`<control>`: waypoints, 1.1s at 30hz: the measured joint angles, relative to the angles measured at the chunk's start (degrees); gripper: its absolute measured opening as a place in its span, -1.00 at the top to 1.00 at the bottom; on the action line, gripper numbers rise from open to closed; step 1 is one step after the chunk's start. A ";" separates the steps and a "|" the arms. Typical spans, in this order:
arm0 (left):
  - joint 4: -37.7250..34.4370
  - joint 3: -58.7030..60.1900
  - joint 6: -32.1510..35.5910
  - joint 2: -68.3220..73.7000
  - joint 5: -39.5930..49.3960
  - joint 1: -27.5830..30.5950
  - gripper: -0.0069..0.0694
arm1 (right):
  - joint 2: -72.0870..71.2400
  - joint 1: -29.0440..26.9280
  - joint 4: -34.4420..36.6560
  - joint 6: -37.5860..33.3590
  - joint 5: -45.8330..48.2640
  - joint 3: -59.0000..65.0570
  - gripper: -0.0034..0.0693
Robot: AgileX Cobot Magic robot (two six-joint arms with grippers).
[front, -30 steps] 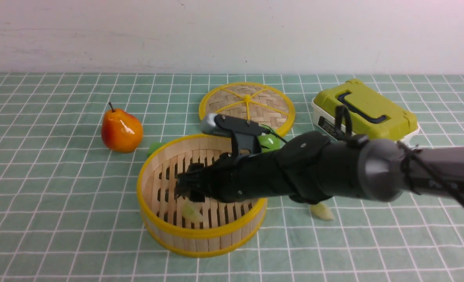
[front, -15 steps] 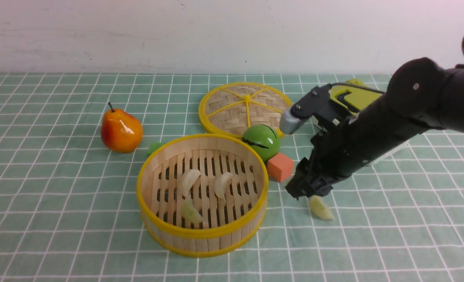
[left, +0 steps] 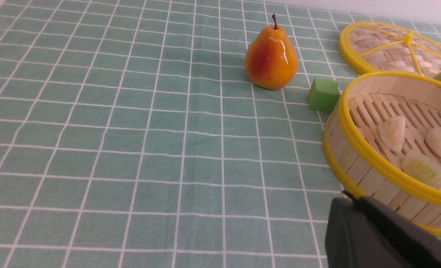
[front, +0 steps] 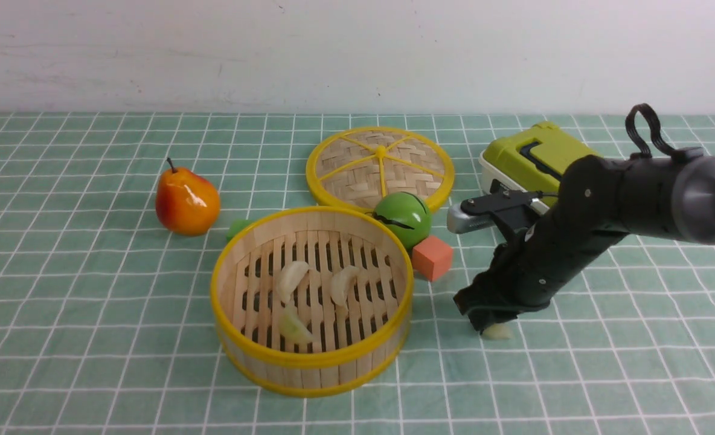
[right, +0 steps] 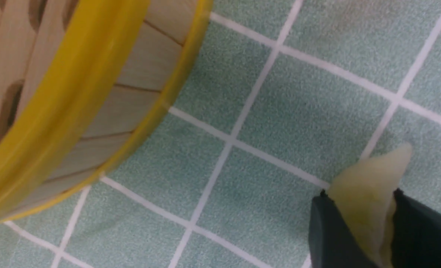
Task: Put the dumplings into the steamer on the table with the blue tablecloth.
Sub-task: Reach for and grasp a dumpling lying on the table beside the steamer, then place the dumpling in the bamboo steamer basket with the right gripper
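Jaws of my right gripper are pinched narrow on the last dumpling, down on the blue tablecloth just to the right of the steamer. Three dumplings already lie on the steamer's slats, so I judge only this one is left to lift over the rim. My left gripper is closed on nothing well above the table.

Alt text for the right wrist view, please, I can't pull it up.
The jaws of the right gripper pinch a pale yellow-green dumpling on the teal grid cloth. The steamer, yellow-rimmed, stands apart nearby.
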 joint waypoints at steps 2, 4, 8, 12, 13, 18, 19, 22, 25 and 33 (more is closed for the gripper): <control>0.00 0.00 0.00 0.00 -0.02 0.00 0.82 | 0.00 0.00 -0.32 0.13 0.00 0.00 0.39; 0.00 0.00 0.00 0.00 -0.07 0.00 0.81 | -0.06 0.00 -0.44 0.25 0.23 -0.07 0.39; 0.00 0.00 0.00 0.00 -0.07 0.00 0.81 | -1.24 0.06 0.07 0.25 4.84 -1.77 0.39; 0.00 0.00 0.00 0.00 -0.13 0.00 0.80 | -7.23 2.02 6.94 -1.34 6.92 -5.97 0.39; 0.00 0.00 0.00 0.00 -0.18 0.00 0.79 | -8.04 2.91 8.65 -2.42 6.72 -6.97 0.39; 0.00 0.00 0.00 0.00 -0.18 0.00 0.78 | -9.50 10.40 16.79 -10.42 2.49 -9.64 0.39; 0.00 0.00 0.00 0.00 -0.18 0.00 0.78 | -8.84 12.10 17.62 -11.78 1.44 -9.64 0.39; 0.00 0.00 0.00 0.00 -0.18 0.00 0.77 | -4.49 16.12 18.65 -15.17 -2.67 -9.64 0.39; 0.00 0.00 0.00 0.00 -0.18 0.00 0.76 | -0.12 18.11 18.65 -15.70 -5.76 -9.59 0.39; 0.00 0.00 0.00 0.00 -0.18 0.00 0.74 | 4.41 18.24 16.18 -15.83 -8.85 -9.59 0.35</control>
